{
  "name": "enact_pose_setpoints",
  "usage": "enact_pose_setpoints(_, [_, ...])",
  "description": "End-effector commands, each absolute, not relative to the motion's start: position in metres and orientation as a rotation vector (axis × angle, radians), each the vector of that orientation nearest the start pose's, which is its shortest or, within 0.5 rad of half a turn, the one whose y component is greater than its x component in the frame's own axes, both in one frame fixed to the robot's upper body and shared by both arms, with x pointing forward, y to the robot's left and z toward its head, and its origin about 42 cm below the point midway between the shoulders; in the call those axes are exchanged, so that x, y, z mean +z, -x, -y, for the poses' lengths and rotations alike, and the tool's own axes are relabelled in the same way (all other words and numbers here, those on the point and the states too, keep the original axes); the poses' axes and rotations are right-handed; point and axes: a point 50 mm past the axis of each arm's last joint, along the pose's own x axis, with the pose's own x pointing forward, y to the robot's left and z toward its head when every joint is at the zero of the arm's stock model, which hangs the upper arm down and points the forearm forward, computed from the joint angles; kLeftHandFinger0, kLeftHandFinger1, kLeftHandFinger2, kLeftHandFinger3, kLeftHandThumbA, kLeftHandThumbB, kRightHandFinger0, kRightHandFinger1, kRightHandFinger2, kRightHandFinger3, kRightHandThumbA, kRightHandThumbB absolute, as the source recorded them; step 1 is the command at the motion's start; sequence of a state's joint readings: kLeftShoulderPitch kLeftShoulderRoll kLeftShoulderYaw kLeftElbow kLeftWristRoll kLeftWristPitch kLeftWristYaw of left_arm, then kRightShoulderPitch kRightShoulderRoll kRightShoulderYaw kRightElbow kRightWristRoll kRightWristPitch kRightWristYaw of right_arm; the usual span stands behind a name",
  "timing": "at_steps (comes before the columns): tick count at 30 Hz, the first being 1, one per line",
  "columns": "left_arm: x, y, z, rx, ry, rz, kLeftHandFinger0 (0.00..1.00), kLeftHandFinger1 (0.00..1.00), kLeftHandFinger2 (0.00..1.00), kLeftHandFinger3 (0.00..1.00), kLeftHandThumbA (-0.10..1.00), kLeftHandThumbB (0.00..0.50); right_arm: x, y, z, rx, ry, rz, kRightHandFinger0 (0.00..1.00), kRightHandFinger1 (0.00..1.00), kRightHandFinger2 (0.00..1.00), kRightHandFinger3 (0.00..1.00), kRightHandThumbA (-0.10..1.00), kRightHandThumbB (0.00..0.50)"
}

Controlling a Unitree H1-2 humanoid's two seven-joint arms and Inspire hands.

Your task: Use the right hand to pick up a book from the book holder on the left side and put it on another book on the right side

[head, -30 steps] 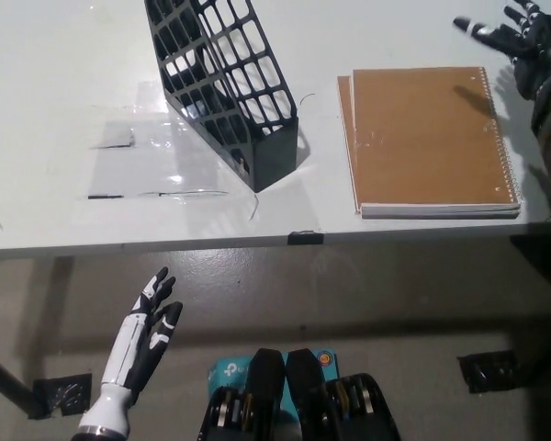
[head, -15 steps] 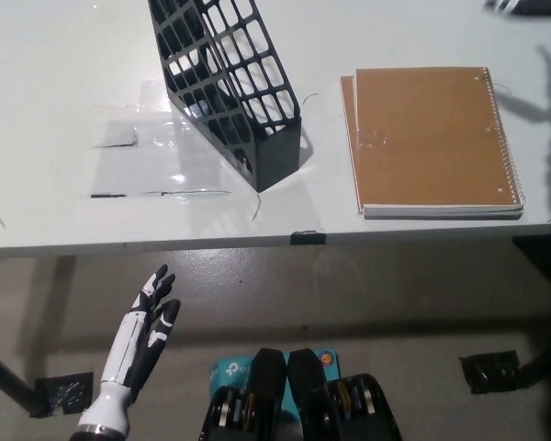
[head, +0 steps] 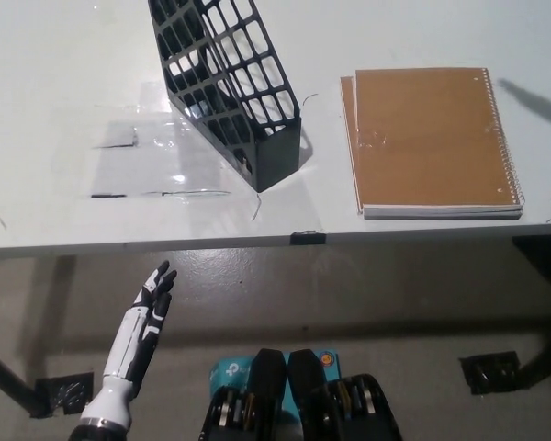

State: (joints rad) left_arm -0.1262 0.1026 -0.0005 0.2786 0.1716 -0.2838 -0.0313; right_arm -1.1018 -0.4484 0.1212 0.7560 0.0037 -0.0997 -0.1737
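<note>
A black lattice book holder [head: 228, 87] stands tilted on the white table [head: 64, 92], left of centre, and looks empty. Two brown spiral-bound books [head: 432, 138] lie stacked flat on the right side, the lower one peeking out along the left edge. My black right hand is out of the picture; only its shadow falls on the table at the far right. My white left hand [head: 138, 344] hangs below the table's front edge at the lower left, fingers straight and close together, holding nothing.
Clear tape patches [head: 142, 161] mark the table left of the holder. A small black clip [head: 305, 238] sits on the front edge. A black table leg foot [head: 496, 372] rests on the floor at lower right.
My right hand has lifted away from beside the books and left the picture at the upper right. The left hand has turned slightly edge-on.
</note>
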Motion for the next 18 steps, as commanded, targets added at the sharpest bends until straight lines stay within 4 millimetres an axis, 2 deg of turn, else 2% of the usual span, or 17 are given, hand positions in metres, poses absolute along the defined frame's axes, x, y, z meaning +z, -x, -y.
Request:
enact_pose_setpoints(1, [0.12, -0.359, -0.235, -0.142, -0.251, 0.289, 1.0, 1.0, 1.0, 1.0, 1.0, 0.22, 0.517, -0.352, 0.264, -0.008, 0.376, 1.285, 1.0, 1.0, 1.0, 1.0, 1.0, 0.499])
enact_pose_setpoints(3, [0.127, -0.365, -0.236, -0.141, -0.247, 0.297, 1.0, 1.0, 1.0, 1.0, 1.0, 0.208, 0.498, -0.337, 0.26, -0.013, 0.387, 1.323, 1.0, 1.0, 1.0, 1.0, 1.0, 0.498])
enact_pose_setpoints(4, [0.128, -0.367, -0.236, -0.143, -0.247, 0.3, 1.0, 1.0, 1.0, 1.0, 1.0, 0.206, 0.481, -0.324, 0.257, 0.006, 0.384, 1.322, 1.0, 1.0, 1.0, 1.0, 1.0, 0.483])
enact_pose_setpoints(6, [0.131, -0.371, -0.235, -0.141, -0.246, 0.306, 1.0, 1.0, 1.0, 1.0, 1.0, 0.205, 0.469, -0.313, 0.253, 0.034, 0.353, 1.324, 1.0, 1.0, 1.0, 1.0, 1.0, 0.464])
enact_pose_setpoints(9, [0.132, -0.376, -0.235, -0.142, -0.259, 0.315, 1.0, 1.0, 1.0, 1.0, 1.0, 0.209, 0.444, -0.296, 0.245, 0.099, 0.307, 1.315, 1.0, 1.0, 1.0, 1.0, 1.0, 0.469])
enact_pose_setpoints(14, [0.131, -0.377, -0.235, -0.146, -0.274, 0.315, 1.0, 1.0, 1.0, 1.0, 1.0, 0.194, 0.414, -0.288, 0.24, 0.13, 0.287, 1.246, 1.0, 1.0, 1.0, 1.0, 1.0, 0.489])
enact_pose_setpoints(18, [0.128, -0.375, -0.235, -0.147, -0.259, 0.295, 1.0, 1.0, 1.0, 1.0, 1.0, 0.214, 0.398, -0.28, 0.238, 0.135, 0.268, 1.204, 1.0, 1.0, 1.0, 1.0, 1.0, 0.496])
